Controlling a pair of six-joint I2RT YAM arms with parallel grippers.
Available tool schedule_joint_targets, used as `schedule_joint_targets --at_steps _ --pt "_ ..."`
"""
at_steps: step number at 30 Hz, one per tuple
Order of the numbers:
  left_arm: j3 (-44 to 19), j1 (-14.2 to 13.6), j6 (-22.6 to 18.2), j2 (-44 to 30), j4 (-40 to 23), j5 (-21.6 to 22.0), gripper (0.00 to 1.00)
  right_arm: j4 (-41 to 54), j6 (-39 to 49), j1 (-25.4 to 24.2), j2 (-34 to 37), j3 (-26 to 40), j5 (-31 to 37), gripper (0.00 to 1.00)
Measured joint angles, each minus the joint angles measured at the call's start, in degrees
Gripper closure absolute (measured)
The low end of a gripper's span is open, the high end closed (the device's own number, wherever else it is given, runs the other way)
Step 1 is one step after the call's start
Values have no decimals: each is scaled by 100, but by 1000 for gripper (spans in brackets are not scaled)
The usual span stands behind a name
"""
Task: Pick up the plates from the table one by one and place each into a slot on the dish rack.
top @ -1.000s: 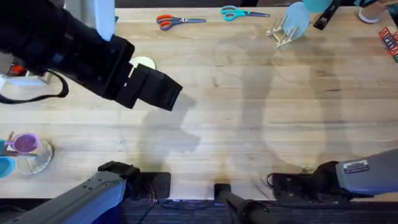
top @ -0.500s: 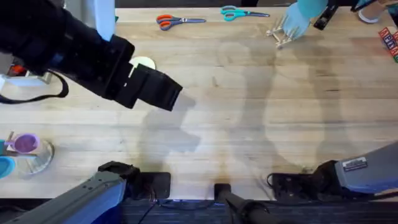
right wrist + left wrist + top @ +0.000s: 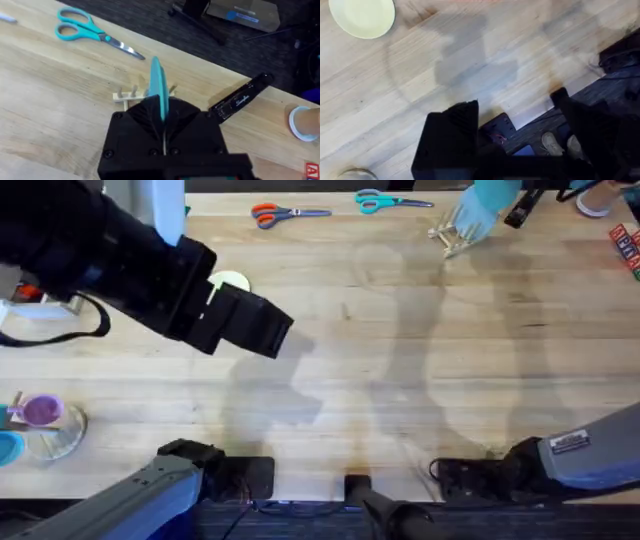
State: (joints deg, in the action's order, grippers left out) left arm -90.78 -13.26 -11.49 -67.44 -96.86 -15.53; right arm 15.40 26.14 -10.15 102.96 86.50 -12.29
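Right fingers (image 3: 161,117) pinching teal plate (image 3: 158,90) on edge, over dish rack (image 3: 131,94)

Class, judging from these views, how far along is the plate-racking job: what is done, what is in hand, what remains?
Done: a light-blue plate stands in the rack. In hand: the right gripper pinches the teal plate on edge at the rack. Left: seating and releasing it, then the cream plate, which lies flat on the table.
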Motion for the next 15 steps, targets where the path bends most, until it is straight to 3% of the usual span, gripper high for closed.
schedule_joint_targets --at_steps 15 --pt "0 0 0 0 0 0 7 -144 -194 15 279 0 0 973"
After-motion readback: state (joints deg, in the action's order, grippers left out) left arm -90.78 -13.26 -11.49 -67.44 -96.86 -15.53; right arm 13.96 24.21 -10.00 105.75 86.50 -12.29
